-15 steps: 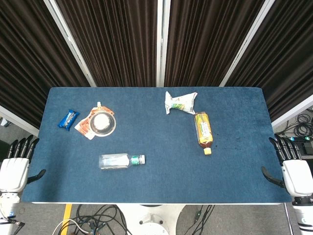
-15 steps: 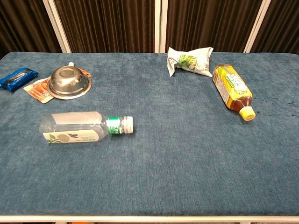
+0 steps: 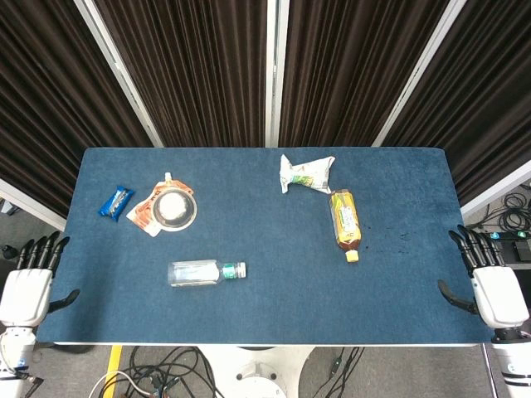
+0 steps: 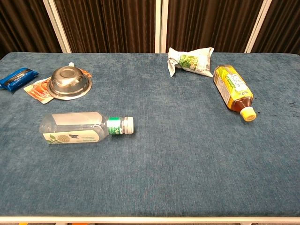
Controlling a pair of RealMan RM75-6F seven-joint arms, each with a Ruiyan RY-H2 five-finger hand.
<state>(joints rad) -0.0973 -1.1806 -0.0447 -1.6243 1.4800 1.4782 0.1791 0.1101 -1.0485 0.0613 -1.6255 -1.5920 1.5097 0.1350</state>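
Left hand point(image 3: 23, 286) waits off the table's point(image 3: 274, 315) left edge, fingers spread and holding nothing, nearest the blue snack packet lying near the left edge. Right hand point(image 3: 489, 286) mirrors it off the right edge, fingers apart, nearest the toppled yellow tea bottle point(image 3: 345, 223).

There are 2 cameras. The head view looks almost straight down from high up, so the whole blue desk point(image 3: 274, 315) fits in it, with dark curtains point(image 3: 199, 66) at the far edge. The chest view sits low and close at the near edge of the desk point(image 4: 187, 178) and looks across it at the curtains point(image 4: 108, 23). Both views share the desk top.
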